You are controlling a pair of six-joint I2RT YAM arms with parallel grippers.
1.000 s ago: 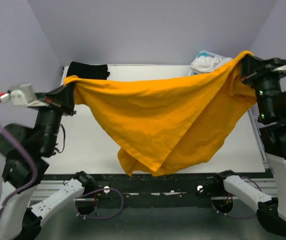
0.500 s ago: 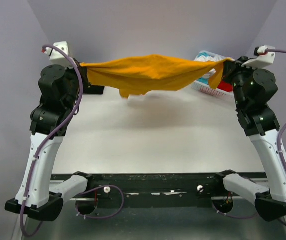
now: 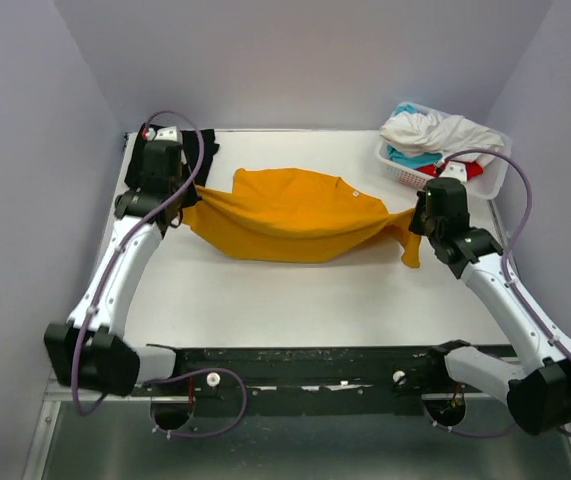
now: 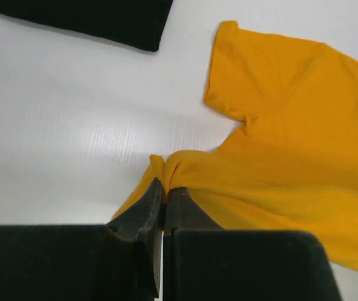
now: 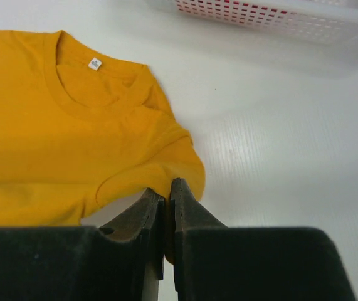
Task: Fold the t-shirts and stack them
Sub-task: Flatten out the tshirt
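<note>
While both grippers pinch it, the mustard-orange t-shirt (image 3: 290, 215) lies spread on the white table (image 3: 315, 300) towards its far side, stretched between the two arms, with its collar and neck label (image 5: 94, 63) facing up. The left gripper (image 4: 162, 188) has its jaws closed on a bunched fold at the shirt's left edge, just beside a sleeve (image 4: 229, 69) that lies flat. The right gripper (image 5: 167, 188) has its jaws closed on the rim of the other sleeve, near the collar. A loose tail of cloth trails toward the near edge beside that gripper in the top view. The garment thus runs away from each set of fingers toward the table's centre.

The fabric appears light, soft and limp (ordinary cotton jersey), so it should sag between holds, crease readily and carry no risk of breakage. It probably drags a little on the table and does not slide freely. Seams, hem corners and shoulder points look like the surest places to take hold, since a thin pinch there controls a whole edge.

A folded black t-shirt (image 3: 205, 145) rests at the far left corner, just behind the left gripper. At the far right, well apart, a white lattice basket (image 3: 397, 168) holds a white shirt (image 3: 430, 130) over teal cloth (image 3: 410, 157) and red cloth (image 3: 470, 170).
</note>
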